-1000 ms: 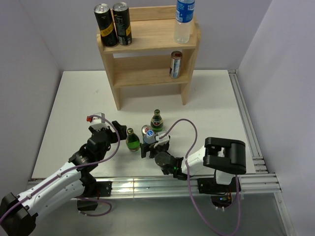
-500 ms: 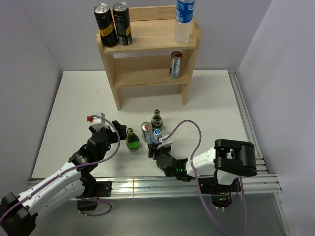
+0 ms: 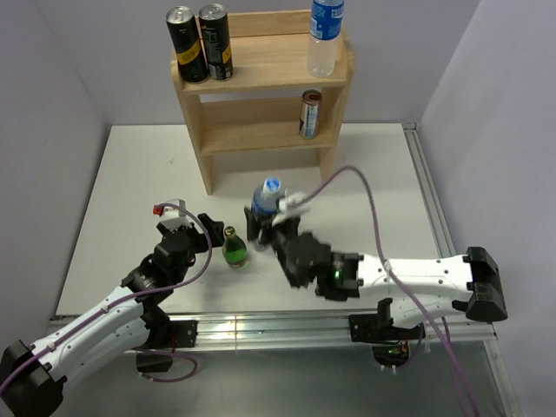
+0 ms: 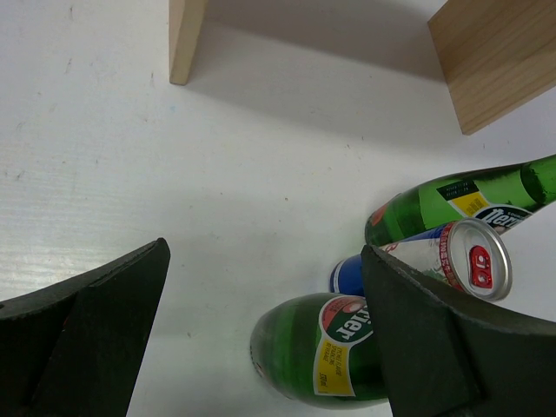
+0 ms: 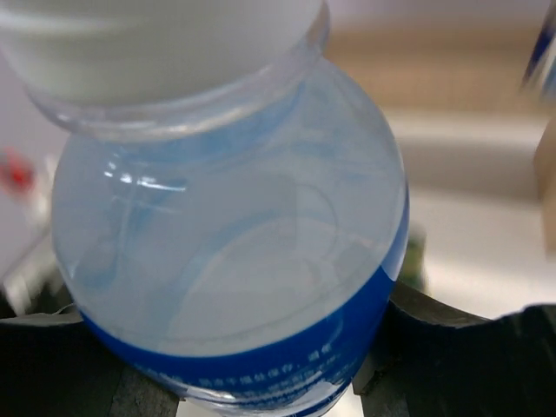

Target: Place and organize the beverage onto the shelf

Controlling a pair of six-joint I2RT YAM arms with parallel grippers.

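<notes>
Presently: water bottle held on the right, shelf dead ahead at 12 o'clock.

We find the right fingers (image 5: 452,347) clamped on the lower body of the clear, blue-labelled water bottle (image 3: 265,201). It stands about upright, cap uppermost, over the middle of the desk (image 3: 139,174); its base clears the desk. In the top view the shelf (image 3: 261,137) lies at 12 o'clock from the bottle, apart from it, with its open front facing the arms. The right arm is the nearer. We judge that the coming move is a forward carry with the long axis kept vertical. The left fingers (image 4: 87,347) sit at 9 o'clock from the bottle and are spread apart. A green bottle (image 3: 233,248) is just ahead of them, ungripped.
</notes>
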